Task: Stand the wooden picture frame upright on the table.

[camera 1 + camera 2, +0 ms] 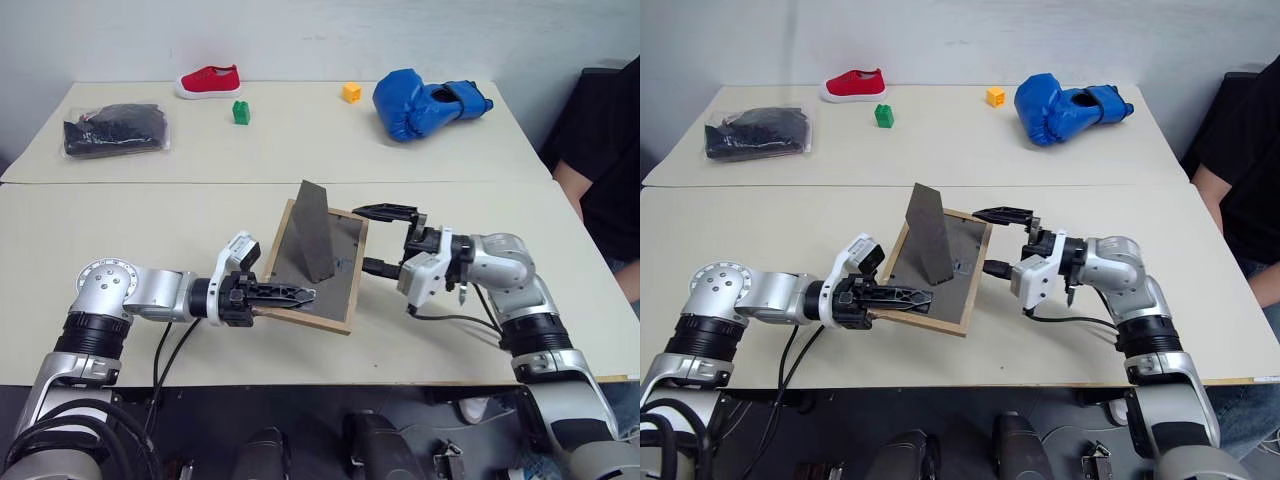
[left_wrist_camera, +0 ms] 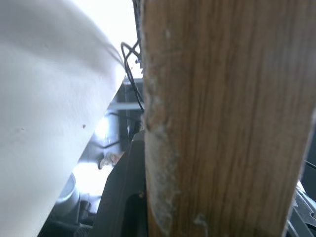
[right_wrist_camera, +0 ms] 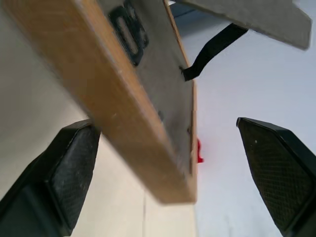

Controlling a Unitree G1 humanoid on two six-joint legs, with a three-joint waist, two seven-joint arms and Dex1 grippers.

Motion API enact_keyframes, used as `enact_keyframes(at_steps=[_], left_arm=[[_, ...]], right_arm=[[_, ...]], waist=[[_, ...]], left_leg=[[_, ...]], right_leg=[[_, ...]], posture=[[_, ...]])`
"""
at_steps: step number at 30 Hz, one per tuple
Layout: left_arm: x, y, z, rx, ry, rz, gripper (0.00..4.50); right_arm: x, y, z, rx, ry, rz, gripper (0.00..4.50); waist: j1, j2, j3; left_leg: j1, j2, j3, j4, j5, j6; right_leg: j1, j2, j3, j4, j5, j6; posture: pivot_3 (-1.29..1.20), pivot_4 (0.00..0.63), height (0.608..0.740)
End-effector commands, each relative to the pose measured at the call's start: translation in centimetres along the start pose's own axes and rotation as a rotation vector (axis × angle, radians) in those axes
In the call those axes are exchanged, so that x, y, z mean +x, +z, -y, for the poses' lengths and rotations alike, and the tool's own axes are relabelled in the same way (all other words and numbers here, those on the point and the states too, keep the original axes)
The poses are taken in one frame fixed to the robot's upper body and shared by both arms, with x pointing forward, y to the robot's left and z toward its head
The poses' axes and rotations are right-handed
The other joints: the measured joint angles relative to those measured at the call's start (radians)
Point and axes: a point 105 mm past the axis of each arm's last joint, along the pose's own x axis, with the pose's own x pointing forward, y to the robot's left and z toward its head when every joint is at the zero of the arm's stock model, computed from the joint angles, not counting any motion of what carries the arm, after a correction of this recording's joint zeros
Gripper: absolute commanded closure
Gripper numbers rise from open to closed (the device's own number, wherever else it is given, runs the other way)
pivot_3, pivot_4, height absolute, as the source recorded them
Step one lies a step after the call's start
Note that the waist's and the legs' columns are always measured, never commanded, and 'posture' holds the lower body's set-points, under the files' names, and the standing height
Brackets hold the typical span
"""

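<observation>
Left gripper [image 1: 300, 294] clamps the wooden picture frame [image 1: 335, 268]; right gripper [image 1: 385, 239] straddles its far edge.

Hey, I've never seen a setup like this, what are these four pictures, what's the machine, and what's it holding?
It's a humanoid robot with two arms. Two pictures look down from its head; the other two come from cameras on its wrists. The left gripper is clamped on the near edge of the wooden picture frame, back side up with its stand folded out. The right gripper is open around the frame's other edge, not yet closed. On the table beyond lie a red shoe, a blue boxing glove, green and yellow blocks, and a dark bag.
</observation>
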Motion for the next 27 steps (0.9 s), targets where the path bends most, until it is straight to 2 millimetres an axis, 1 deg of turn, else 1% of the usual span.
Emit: enact_keyframes(at_steps=[1,3,4,5,7,9,10,12,14,16,18,20,21,22,23,24,25,27], left_arm=[[0.0,0.5,1.3,0.014,-0.073,0.007,3.29],[-0.1,0.8,1.6,0.011,-0.097,0.022,3.29],[-0.2,1.2,1.8,0.008,-0.112,0.034,3.29],[-0.3,1.7,2.1,0.007,-0.134,0.049,3.29],[-0.5,2.3,2.5,0.001,-0.162,0.066,3.29],[-0.3,2.5,2.7,0.004,-0.158,0.050,3.29],[0.0,2.1,2.5,0.013,-0.116,0.017,3.29],[0.7,1.9,2.1,0.059,-0.049,0.018,3.29],[1.3,2.3,2.4,0.123,-0.038,0.074,3.29],[1.2,2.3,3.1,0.154,-0.068,0.086,2.52],[0.7,2.3,3.4,0.161,-0.077,0.088,2.00],[-0.3,2.0,3.9,0.176,-0.078,0.085,1.33],[-0.9,2.0,4.1,0.199,-0.050,0.101,1.09],[-1.8,1.9,4.4,0.213,-0.035,0.118,0.73],[-2.9,1.6,4.5,0.231,0.019,0.127,0.72],[-3.5,1.4,4.5,0.244,0.057,0.130,0.72],[-4.7,1.4,4.7,0.248,0.089,0.163,0.72],[-6.0,1.2,4.8,0.259,0.152,0.187,0.72]], right_arm=[[1.2,0.4,0.5,-0.087,-0.050,0.023,0.43],[1.3,0.3,0.2,-0.082,-0.065,0.020,0.93],[1.3,0.5,0.4,-0.108,-0.083,0.025,1.33],[1.4,0.3,0.4,-0.109,-0.086,0.016,1.55],[1.4,0.2,0.6,-0.138,-0.110,0.013,2.26],[1.5,-0.1,1.1,-0.161,-0.149,0.000,2.92],[1.5,-0.4,1.3,-0.153,-0.163,-0.013,3.05],[1.5,-0.6,1.6,-0.170,-0.185,-0.017,3.09],[1.6,-0.8,1.6,-0.174,-0.187,-0.022,3.09],[1.5,-1.0,1.8,-0.176,-0.191,-0.025,3.10],[1.3,-1.0,2.0,-0.183,-0.204,-0.021,3.24],[1.2,-1.0,2.3,-0.190,-0.211,-0.019,3.24],[1.1,-1.0,2.3,-0.190,-0.214,-0.021,3.24],[1.0,-1.0,2.5,-0.192,-0.218,-0.022,3.24],[0.8,-1.1,2.6,-0.189,-0.223,-0.025,3.24],[0.7,-1.1,2.6,-0.187,-0.226,-0.028,3.24],[0.5,-1.2,2.7,-0.179,-0.235,-0.031,3.24],[0.2,-1.3,2.8,-0.169,-0.243,-0.037,3.24]], waist=[[-0.001,0.000,0.000],[-0.001,0.000,0.000],[-0.001,0.000,0.000],[-0.001,0.000,0.000],[0.000,0.000,0.000],[-0.001,0.000,0.000],[-0.002,0.000,0.000],[-0.003,0.000,0.000],[-0.003,0.000,0.000],[-0.003,0.000,0.000],[-0.006,0.000,0.000],[-0.009,0.000,0.000],[-0.011,0.000,0.000],[-0.016,0.000,0.000],[-0.022,0.000,0.000],[-0.026,0.000,0.000],[-0.027,0.000,0.000],[-0.027,0.000,0.000]], left_leg=[[0.000,0.000,0.000,0.000,0.000,0.000],[0.000,0.000,0.000,0.000,0.000,0.000],[0.000,0.000,0.000,0.000,0.000,0.000],[0.000,0.000,0.000,0.001,0.000,0.000],[0.000,-0.001,0.000,0.001,0.000,0.000],[0.000,-0.001,0.000,0.001,0.000,0.000],[0.000,-0.002,0.000,0.001,0.000,0.000],[0.000,-0.001,0.000,0.001,0.000,0.000],[0.000,-0.001,0.000,0.001,0.000,0.000],[0.000,-0.001,0.000,0.001,0.000,0.000],[0.000,0.000,0.000,0.001,0.000,0.000],[0.000,0.000,0.001,0.000,0.001,-0.001],[0.000,0.000,0.001,0.000,0.001,-0.001],[0.000,0.000,0.001,0.000,0.001,-0.001],[0.000,0.000,0.001,0.000,0.001,-0.001],[0.000,0.000,0.001,-0.001,0.001,-0.001],[0.000,0.000,0.000,-0.001,0.001,-0.001],[0.000,0.000,0.000,-0.001,0.001,-0.001]], right_leg=[[0.000,0.000,0.000,0.000,0.000,0.000],[0.000,0.000,0.000,0.000,0.000,0.000],[0.000,0.000,0.000,0.000,0.000,0.000],[0.000,0.000,0.000,0.000,0.000,0.000],[0.000,0.000,0.000,0.000,0.000,0.000],[0.000,0.000,0.000,0.000,0.000,0.000],[0.000,0.000,0.000,0.000,0.000,0.000],[0.000,0.001,0.000,0.000,0.000,0.000],[0.000,0.001,0.000,0.000,0.000,0.000],[0.000,0.000,0.000,0.000,0.000,0.000],[0.000,0.000,0.000,0.000,0.000,0.000],[0.000,0.001,0.001,0.000,0.000,0.000],[0.000,0.001,0.001,0.000,0.000,0.000],[0.000,0.001,0.001,0.000,0.000,0.000],[0.000,0.001,0.001,0.000,0.000,0.000],[0.000,0.001,0.001,0.000,0.000,0.000],[0.000,0.001,0.001,0.000,0.000,0.000],[0.000,0.001,0.001,0.000,0.000,-0.001]], posture=[[0.00,0.150,0.740],[0.00,0.150,0.740],[0.00,0.150,0.740],[0.00,0.150,0.740],[0.00,0.150,0.740],[0.00,0.150,0.740],[0.00,0.150,0.740],[0.00,0.150,0.740],[0.00,0.150,0.740],[0.00,0.150,0.740],[0.00,0.150,0.740],[0.00,0.150,0.740],[0.00,0.150,0.740],[0.00,0.150,0.740],[0.00,0.150,0.740],[0.00,0.150,0.740],[0.00,0.150,0.740],[0.00,0.150,0.740]])
